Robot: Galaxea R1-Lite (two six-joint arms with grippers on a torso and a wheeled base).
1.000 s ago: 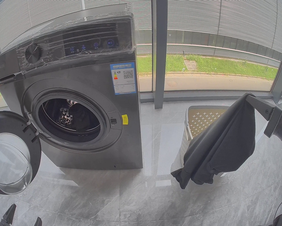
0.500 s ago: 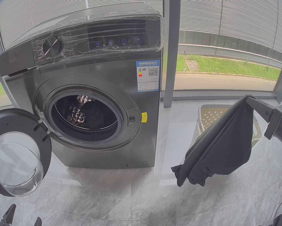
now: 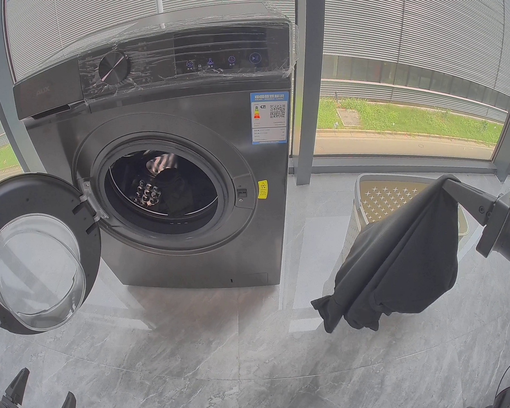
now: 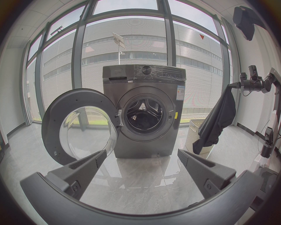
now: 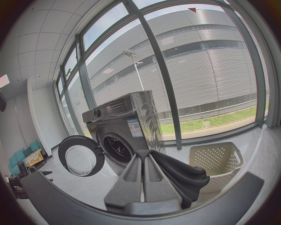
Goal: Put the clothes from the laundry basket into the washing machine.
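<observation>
Head view: a pale grey marbled tile floor [image 3: 217, 351] is running up to floor-to-ceiling windows [image 3: 406, 63], with grass and a road lying outside.

Grey front-loading washing machine [image 3: 205, 113] is standing at the left against the glass, its round door [image 3: 36, 253] hanging open toward the robot's left.

Cream perforated laundry basket [image 3: 379, 198] is sitting on the floor to the machine's right.

Right arm is jutting in from the right edge, above the basket. Right gripper [image 3: 449, 183] is pinching a fold of a dark grey garment [image 3: 405, 262] between closed fingers.

The garment is draping down and leftward from the fingertips, covering the basket's front, well apart from the drum opening.

Left gripper [image 3: 43, 394] is sitting low at the near left, fingers spread, holding nothing.
</observation>
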